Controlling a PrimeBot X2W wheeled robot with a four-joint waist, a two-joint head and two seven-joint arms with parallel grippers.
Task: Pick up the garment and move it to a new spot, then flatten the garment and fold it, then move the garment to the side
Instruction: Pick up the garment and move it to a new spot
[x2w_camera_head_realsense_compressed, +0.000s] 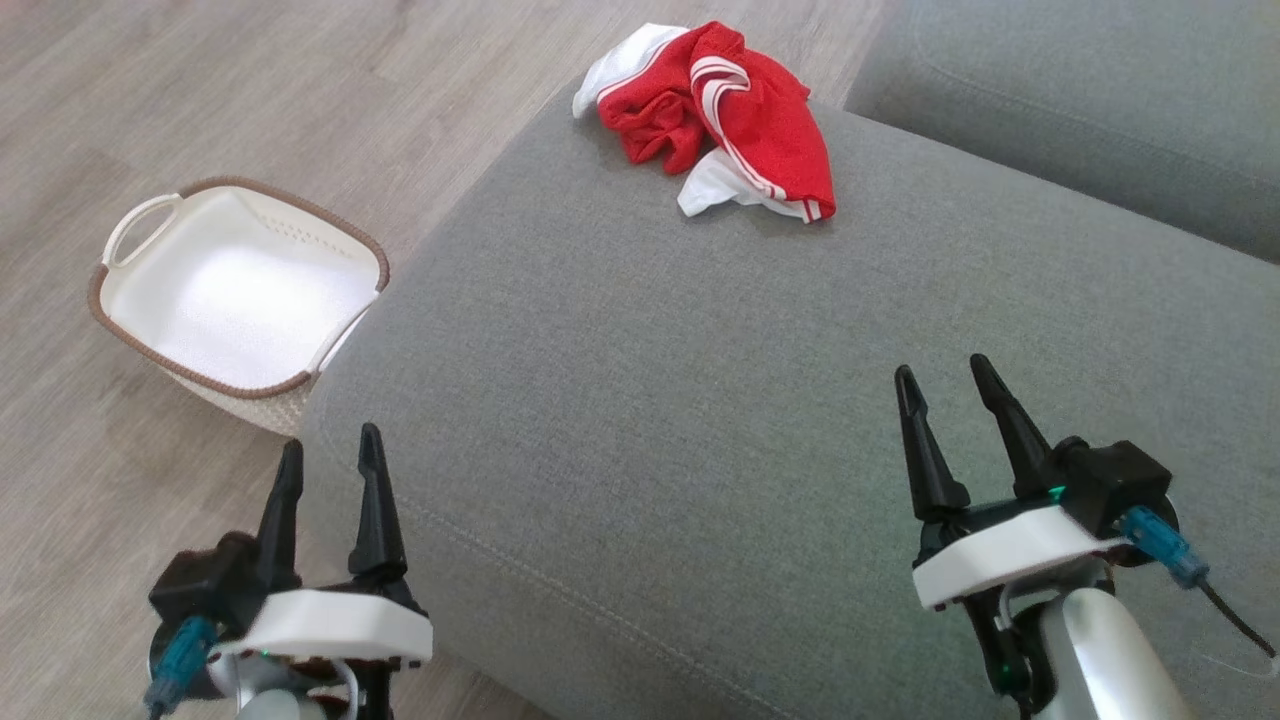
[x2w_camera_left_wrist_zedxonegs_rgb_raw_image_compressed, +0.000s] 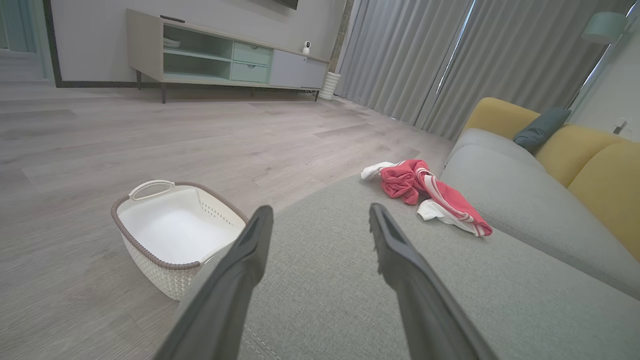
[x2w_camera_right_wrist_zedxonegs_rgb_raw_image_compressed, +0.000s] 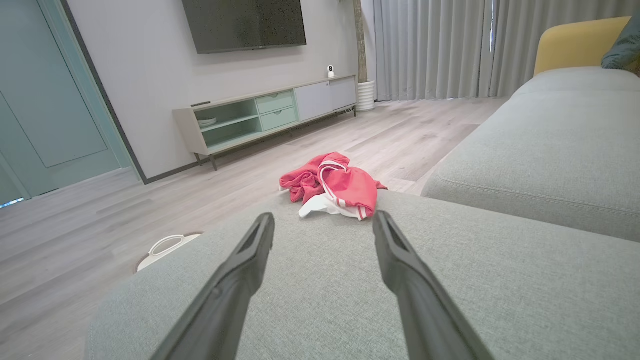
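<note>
A crumpled red garment (x2w_camera_head_realsense_compressed: 730, 115) with white stripes and white lining lies at the far edge of a grey sofa cushion (x2w_camera_head_realsense_compressed: 700, 400). The same garment (x2w_camera_left_wrist_zedxonegs_rgb_raw_image_compressed: 425, 192) sits ahead and to the right in the left wrist view, and the garment (x2w_camera_right_wrist_zedxonegs_rgb_raw_image_compressed: 335, 185) lies straight ahead in the right wrist view. My left gripper (x2w_camera_head_realsense_compressed: 331, 447) hovers open at the cushion's near left corner, far from the cloth. Over the cushion's near right part, my right gripper (x2w_camera_head_realsense_compressed: 944, 367) is open too. Nothing sits between the fingers (x2w_camera_left_wrist_zedxonegs_rgb_raw_image_compressed: 245, 260) of either gripper (x2w_camera_right_wrist_zedxonegs_rgb_raw_image_compressed: 322, 220).
A white laundry basket (x2w_camera_head_realsense_compressed: 130, 300) with a brown rim stands on the wooden floor left of the cushion. A second grey cushion (x2w_camera_head_realsense_compressed: 1080, 100) adjoins at the far right. A low TV cabinet (x2w_camera_right_wrist_zedxonegs_rgb_raw_image_compressed: 260, 117), curtains (x2w_camera_left_wrist_zedxonegs_rgb_raw_image_compressed: 450, 60) and yellow sofa backs (x2w_camera_left_wrist_zedxonegs_rgb_raw_image_compressed: 590, 155) lie beyond.
</note>
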